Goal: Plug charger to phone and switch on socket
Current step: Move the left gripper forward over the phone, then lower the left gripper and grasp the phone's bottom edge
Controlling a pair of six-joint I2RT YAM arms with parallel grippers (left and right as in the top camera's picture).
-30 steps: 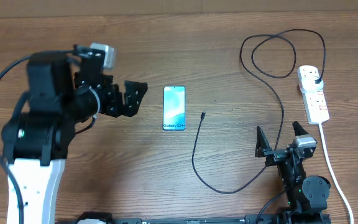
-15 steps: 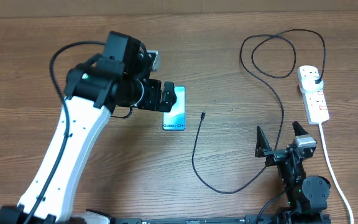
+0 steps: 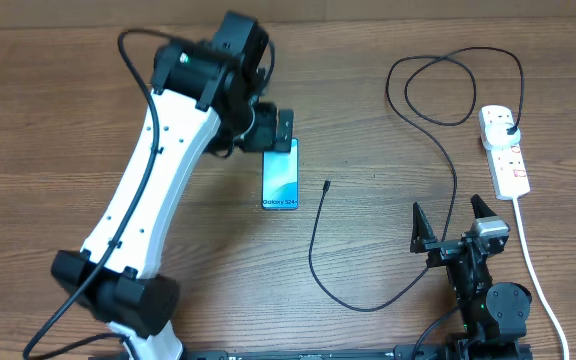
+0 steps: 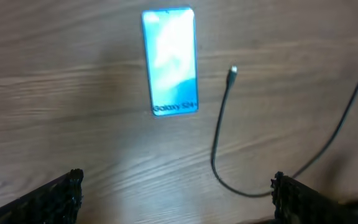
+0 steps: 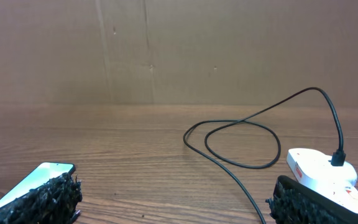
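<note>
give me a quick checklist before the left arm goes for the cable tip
1. Left gripper open and empty: ok
2. Cable tip lying free beside the phone, not touching it: ok
3. Phone flat, screen up: ok
4. Plug sitting in the power strip: ok
5. Power strip switched on: cannot tell
6. Right gripper open: ok
</note>
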